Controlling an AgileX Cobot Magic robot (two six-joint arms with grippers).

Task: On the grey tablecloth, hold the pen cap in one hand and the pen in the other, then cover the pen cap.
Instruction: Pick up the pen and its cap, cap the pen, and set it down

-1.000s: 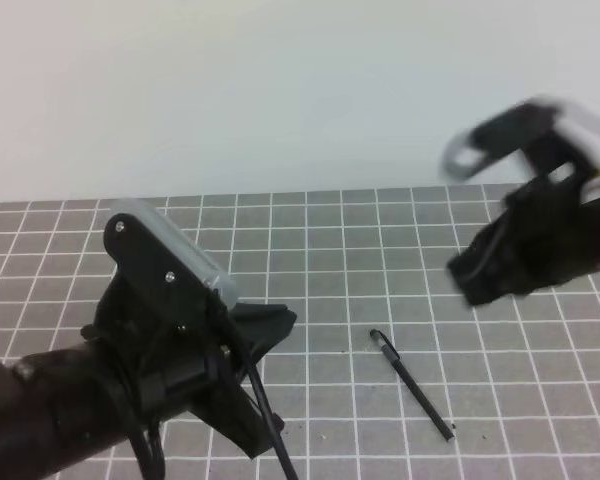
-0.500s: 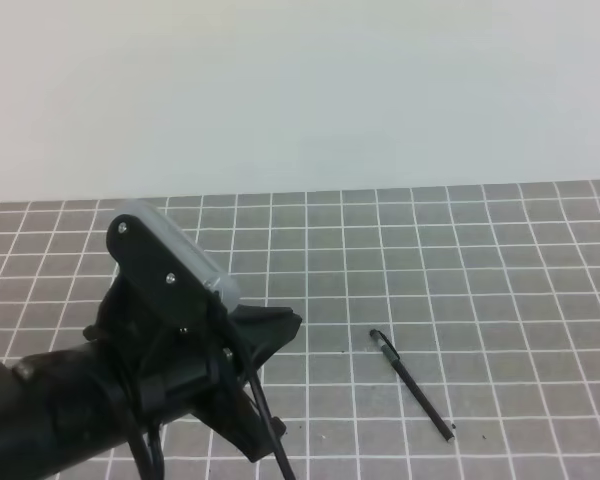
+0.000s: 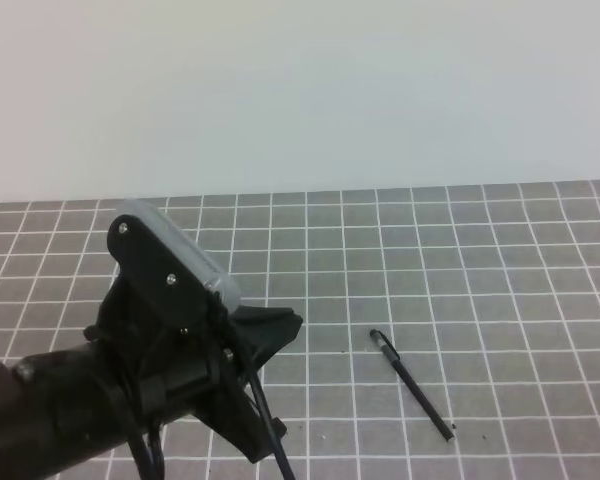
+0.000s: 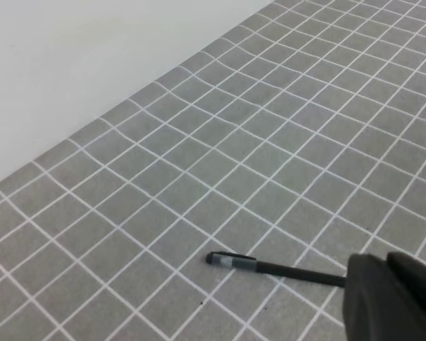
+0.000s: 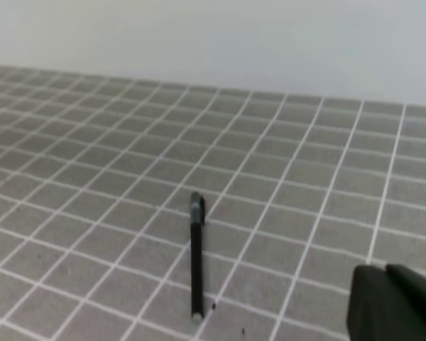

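Pen point(image 3: 412, 384) lies flat on the grey tablecloth point(image 3: 500, 260), about 3 o'clock of my left gripper point(image 3: 280, 325), looks capped, clip end far. Both my grippers are closed, holding nothing; right one is off the overhead view. Risk: pinching something this thin off cloth, it rolls or I snag fabric.

Lab bench: gridded grey tablecloth point(image 3: 480, 260).

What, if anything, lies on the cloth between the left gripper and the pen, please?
Nothing: in the exterior high view only bare grey tablecloth separates the left gripper from the pen, which lies loose on the grid.
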